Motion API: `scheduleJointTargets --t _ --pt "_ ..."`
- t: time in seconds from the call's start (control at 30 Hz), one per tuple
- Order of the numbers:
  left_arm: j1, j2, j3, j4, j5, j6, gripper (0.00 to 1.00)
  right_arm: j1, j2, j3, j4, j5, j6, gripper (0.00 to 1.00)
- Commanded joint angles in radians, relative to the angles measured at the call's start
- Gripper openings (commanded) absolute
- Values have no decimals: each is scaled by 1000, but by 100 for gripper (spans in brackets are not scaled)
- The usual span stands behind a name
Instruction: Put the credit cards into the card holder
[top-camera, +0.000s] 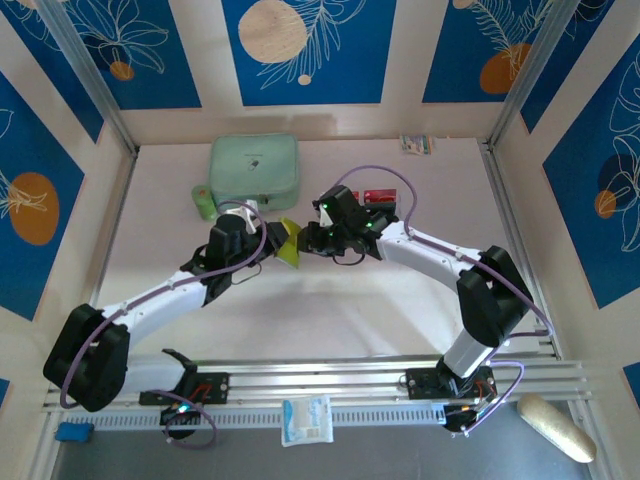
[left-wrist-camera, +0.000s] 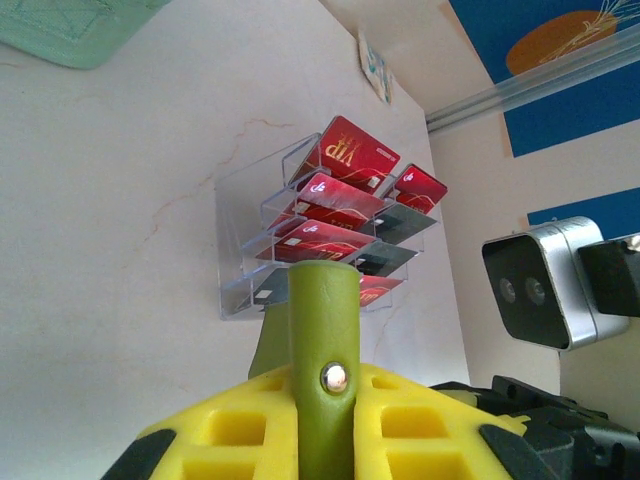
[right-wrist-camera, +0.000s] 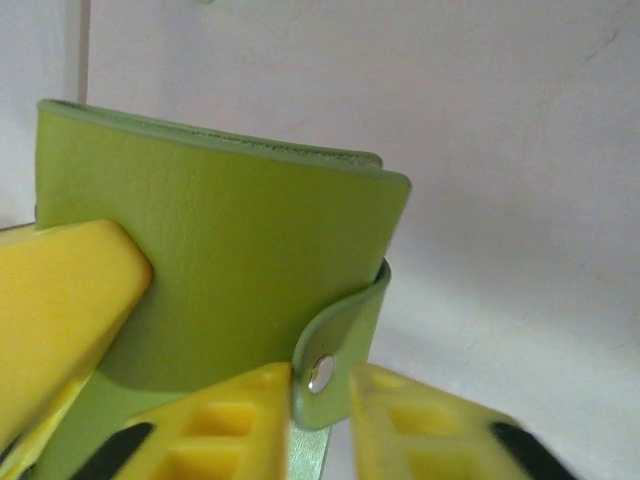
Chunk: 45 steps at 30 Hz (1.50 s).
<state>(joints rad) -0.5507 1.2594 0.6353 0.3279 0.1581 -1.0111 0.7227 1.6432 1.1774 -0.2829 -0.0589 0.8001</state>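
Observation:
Above the middle of the table hangs the olive-green card holder (top-camera: 290, 250), between both grippers. My left gripper (top-camera: 268, 240) is shut on its edge; in the left wrist view the yellow fingers (left-wrist-camera: 410, 420) clamp the green strip with the snap (left-wrist-camera: 322, 310). My right gripper (top-camera: 306, 240) comes from the other side. Its fingers (right-wrist-camera: 230, 420) are closing on the snap tab (right-wrist-camera: 340, 340) of the folded card holder (right-wrist-camera: 230, 260), with a thin sliver showing on the right. Red and black credit cards (left-wrist-camera: 335, 205) stand in a clear tray (left-wrist-camera: 245, 200) beyond, at the back right (top-camera: 378, 196).
A mint-green zip case (top-camera: 254, 170) lies at the back, with a small green item (top-camera: 204, 203) beside it. A small packet (top-camera: 417, 144) rests against the back wall. At the front edge lie a white packet (top-camera: 306, 420) and a beige object (top-camera: 555, 427).

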Motion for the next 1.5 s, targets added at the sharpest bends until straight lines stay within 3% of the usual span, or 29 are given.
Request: scheduleJointTargets --t 0.0,0.13,0.53,0.73,0.87,0.93,1.1,1.17,1.27,1.47 --pt "-13 -16 30 65 8 8 0 -5 49 -26 -52 55 10 14" --pt "-14 -14 32 67 8 6 0 -3 62 -44 -37 44 25 0" --pt "-16 -70 57 139 38 -93 0 -61 71 -189 -47 117 58 0" --pt "-13 -101 69 107 -1 -73 0 -83 -38 -221 -43 78 37 0" --pt "-6 -84 30 188 -30 -139 0 -102 -143 -245 0 2 36 0" --pt "-5 -69 8 249 -40 -190 0 -118 -196 -254 31 -54 42 10" --pt "-2 -21 -14 361 -51 -289 0 -168 -327 -267 121 -156 90 55" --pt "-1 -5 -14 389 -51 -316 0 -181 -351 -258 162 -181 108 63" --pt "-3 21 -11 433 -52 -356 0 -187 -341 -208 202 -203 131 69" --pt "-4 66 -9 513 -53 -418 0 -187 -241 -129 283 -234 181 69"
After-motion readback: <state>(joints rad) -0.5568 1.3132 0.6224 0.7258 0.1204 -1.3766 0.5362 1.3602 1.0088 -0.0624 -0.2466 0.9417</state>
